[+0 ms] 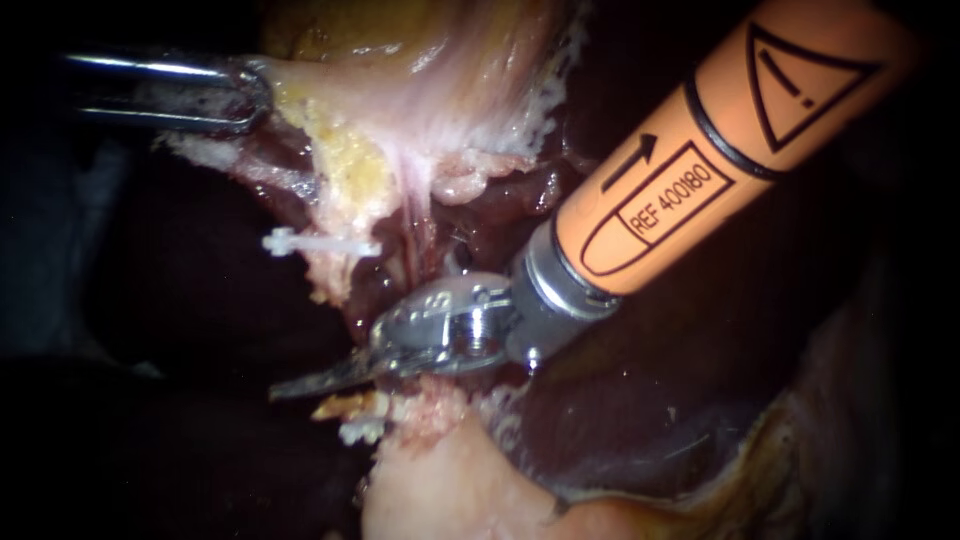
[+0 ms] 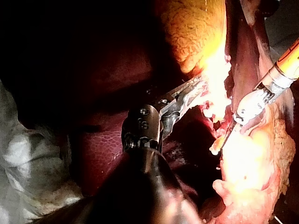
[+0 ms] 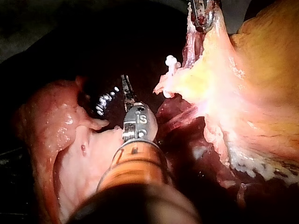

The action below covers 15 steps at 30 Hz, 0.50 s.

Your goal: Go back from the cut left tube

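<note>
right instrument [image 1: 287, 389] aslant from upper right, blades together; left instrument [image 1: 252, 95], jaws tight on tissue [image 1: 335, 105]

The endoscope sits very close to the pale tissue [image 1: 400, 130] and faces it straight on, with the left instrument [image 1: 245, 95] entering from the left and the right instrument [image 1: 310, 380] from the upper right. The left wrist camera looks forward along its own dark shaft from a little farther back. The right wrist camera looks along its orange shaft from another side. All three views share the tissue and both tips. The endoscope and right wrist views also share the white clip [image 1: 320, 243].
</note>
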Each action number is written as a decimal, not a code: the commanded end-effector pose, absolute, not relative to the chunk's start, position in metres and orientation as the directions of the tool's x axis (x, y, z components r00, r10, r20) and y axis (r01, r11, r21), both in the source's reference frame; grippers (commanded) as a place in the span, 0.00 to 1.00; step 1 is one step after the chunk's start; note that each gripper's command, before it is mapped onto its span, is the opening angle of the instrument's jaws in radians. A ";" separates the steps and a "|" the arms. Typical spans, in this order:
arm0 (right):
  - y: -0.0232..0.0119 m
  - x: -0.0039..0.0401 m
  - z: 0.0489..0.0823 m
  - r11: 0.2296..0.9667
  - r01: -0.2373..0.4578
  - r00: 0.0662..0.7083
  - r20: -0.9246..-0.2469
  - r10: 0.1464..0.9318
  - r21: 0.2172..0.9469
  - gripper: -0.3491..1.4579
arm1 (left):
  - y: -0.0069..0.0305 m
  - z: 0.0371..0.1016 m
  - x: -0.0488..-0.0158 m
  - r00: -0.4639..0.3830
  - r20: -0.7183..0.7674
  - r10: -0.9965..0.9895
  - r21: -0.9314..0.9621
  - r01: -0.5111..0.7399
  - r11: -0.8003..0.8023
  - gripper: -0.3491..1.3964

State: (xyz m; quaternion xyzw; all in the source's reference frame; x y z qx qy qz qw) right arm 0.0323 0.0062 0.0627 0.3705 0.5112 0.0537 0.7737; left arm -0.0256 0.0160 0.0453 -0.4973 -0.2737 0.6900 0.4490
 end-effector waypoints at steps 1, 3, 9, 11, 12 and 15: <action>0.0062 0.0323 0.0627 0.720 0.295 0.466 -0.752 0.465 0.628 0.00 | 0.0159 0.0453 -0.0256 -0.102 -0.441 0.892 -0.824 -0.347 -0.447 0.00; 0.0062 0.0323 0.0627 0.718 0.300 0.451 -0.756 0.473 0.628 0.10 | 0.0160 0.0453 -0.0256 -0.102 -0.441 0.892 -0.824 -0.347 -0.447 0.00; 0.0062 0.0327 0.0627 0.687 0.274 0.414 -0.727 0.548 0.674 0.95 | 0.0160 0.0454 -0.0255 -0.102 -0.441 0.892 -0.824 -0.347 -0.447 0.00; 0.0062 0.0329 0.0627 0.688 0.255 0.404 -0.721 0.563 0.680 0.98 | 0.0160 0.0454 -0.0255 -0.102 -0.441 0.892 -0.824 -0.347 -0.447 0.00; 0.0063 0.0330 0.0627 0.688 0.254 0.404 -0.721 0.563 0.680 0.98 | 0.0160 0.0454 -0.0255 -0.103 -0.441 0.892 -0.824 -0.347 -0.447 0.00; 0.0063 0.0329 0.0628 0.691 0.249 0.403 -0.721 0.563 0.679 0.98 | 0.0161 0.0455 -0.0255 -0.103 -0.441 0.892 -0.824 -0.347 -0.447 0.00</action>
